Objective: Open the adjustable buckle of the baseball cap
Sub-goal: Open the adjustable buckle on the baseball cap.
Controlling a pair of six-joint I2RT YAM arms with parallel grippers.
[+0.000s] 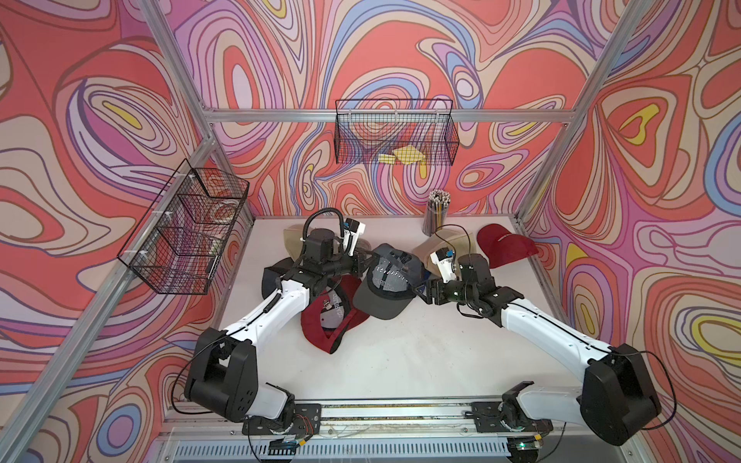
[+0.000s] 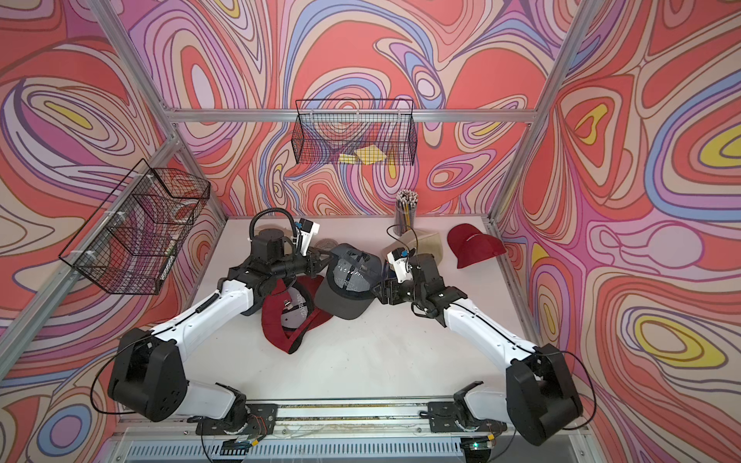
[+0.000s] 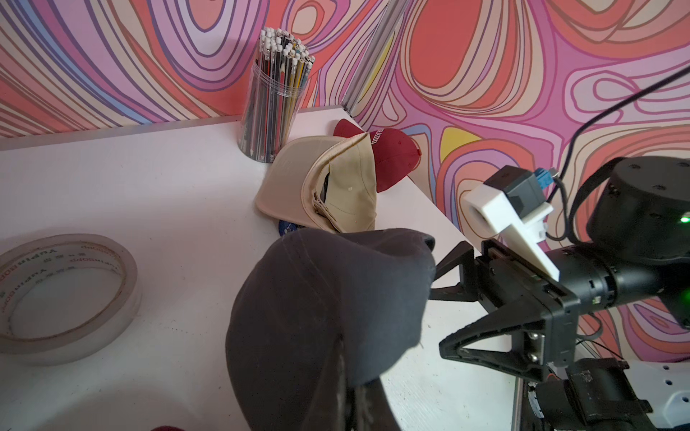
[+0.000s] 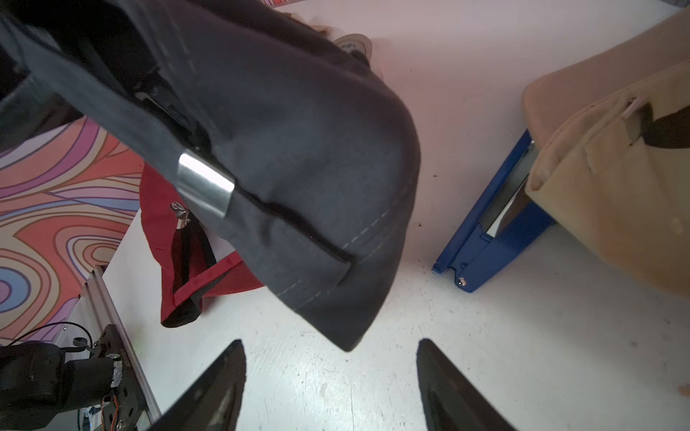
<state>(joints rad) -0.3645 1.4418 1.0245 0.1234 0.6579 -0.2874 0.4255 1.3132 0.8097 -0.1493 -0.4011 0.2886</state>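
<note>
A dark grey baseball cap [image 1: 387, 288] [image 2: 348, 282] hangs above the middle of the table, underside up in both top views. My left gripper [image 1: 365, 259] [image 3: 351, 403] is shut on the cap's fabric [image 3: 328, 298] at its left side and holds it up. The silver metal buckle [image 4: 203, 186] sits closed on the grey strap in the right wrist view. My right gripper [image 1: 419, 289] [image 4: 331, 347] stands open just right of the cap. The cap's lower corner [image 4: 347, 336] reaches the level of the fingertips, and the fingers [image 4: 227, 373] touch nothing.
A red cap [image 1: 328, 320] lies upside down under the left arm. A beige cap [image 1: 441, 244], a blue tool [image 4: 493, 231], another red cap [image 1: 505, 246] and a pencil jar [image 1: 437, 212] stand at the back right. A tape roll [image 3: 63, 291] lies behind the grey cap.
</note>
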